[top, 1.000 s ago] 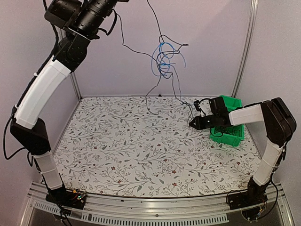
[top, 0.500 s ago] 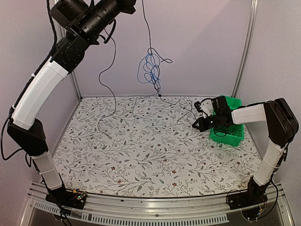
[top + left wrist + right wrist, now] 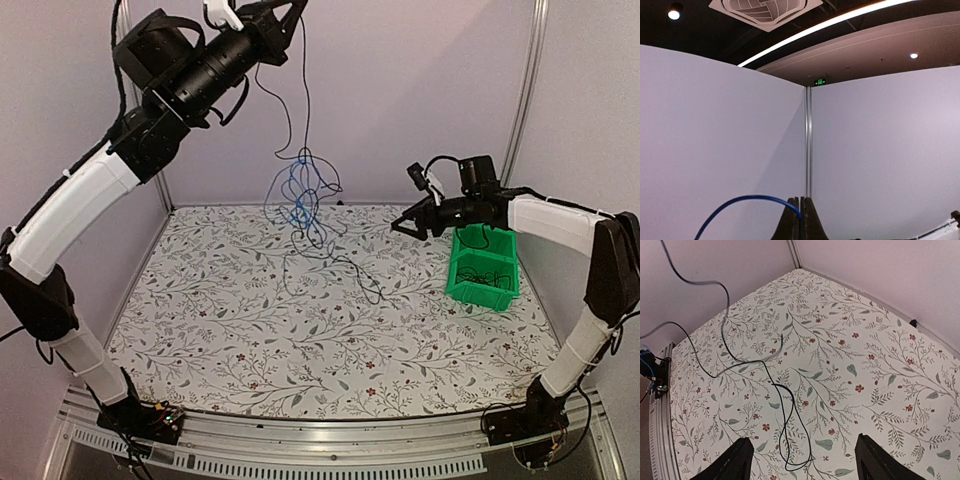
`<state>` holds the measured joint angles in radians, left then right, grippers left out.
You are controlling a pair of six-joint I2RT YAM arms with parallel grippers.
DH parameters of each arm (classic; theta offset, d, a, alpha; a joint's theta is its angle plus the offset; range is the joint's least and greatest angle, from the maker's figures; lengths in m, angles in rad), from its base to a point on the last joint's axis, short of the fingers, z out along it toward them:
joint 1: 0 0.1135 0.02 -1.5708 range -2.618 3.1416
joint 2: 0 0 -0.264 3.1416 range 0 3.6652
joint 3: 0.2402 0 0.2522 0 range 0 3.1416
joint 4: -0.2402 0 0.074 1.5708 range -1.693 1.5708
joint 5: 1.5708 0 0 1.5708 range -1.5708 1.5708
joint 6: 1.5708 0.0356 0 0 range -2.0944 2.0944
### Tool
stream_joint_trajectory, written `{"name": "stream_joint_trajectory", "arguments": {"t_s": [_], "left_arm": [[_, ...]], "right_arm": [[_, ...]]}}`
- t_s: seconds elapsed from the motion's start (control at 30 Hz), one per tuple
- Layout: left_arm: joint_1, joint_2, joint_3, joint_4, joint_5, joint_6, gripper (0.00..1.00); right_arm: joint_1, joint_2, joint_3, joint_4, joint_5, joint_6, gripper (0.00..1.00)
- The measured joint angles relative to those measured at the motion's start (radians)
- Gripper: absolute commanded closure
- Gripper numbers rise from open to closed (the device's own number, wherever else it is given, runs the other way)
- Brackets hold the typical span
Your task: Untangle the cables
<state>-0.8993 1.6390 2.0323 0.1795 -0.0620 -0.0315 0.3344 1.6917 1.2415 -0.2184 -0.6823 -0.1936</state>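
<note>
Lilac walls are closing in a flower-patterned table (image 3: 250,340), and a green bin (image 3: 480,295) is sitting at its right side; I am sorting wire into that bin. I am holding my left pincer (image 3: 290,12) far up and to the left of the bin, its 2 fingers pressed together on the blue wire of the cables (image 3: 300,195). The tangle is dangling in the air well left of the bin, with 1 black strand trailing across the table toward the bin's near-left corner. My right pincer (image 3: 400,226) is hovering just left of the bin's rear edge, spread and empty. Dark wire seems to be lying inside the bin, so I am judging some sorting done. The blue and black loops are not yet apart, which is leaving most of the work.
</note>
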Motion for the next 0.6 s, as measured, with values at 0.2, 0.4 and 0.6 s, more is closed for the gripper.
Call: {"name": "stream_joint_trajectory", "arguments": {"t_s": [0.2,0.4,0.6], "left_arm": [[0.000,0.016,-0.189,-0.003,0.031,-0.085,1.00],[-0.002,0.016,-0.265,0.011,0.043,-0.136,1.00],[-0.006,0.017,-0.263,0.042,0.049,-0.161,1.00]], "right_arm": [[0.078,-0.091,0.217,0.018,-0.145,-0.069,0.26],[0.166,-0.060,0.320,0.109,-0.249,0.031,0.25],[0.218,0.033,0.339,0.156,-0.273,0.103,0.56]]}}
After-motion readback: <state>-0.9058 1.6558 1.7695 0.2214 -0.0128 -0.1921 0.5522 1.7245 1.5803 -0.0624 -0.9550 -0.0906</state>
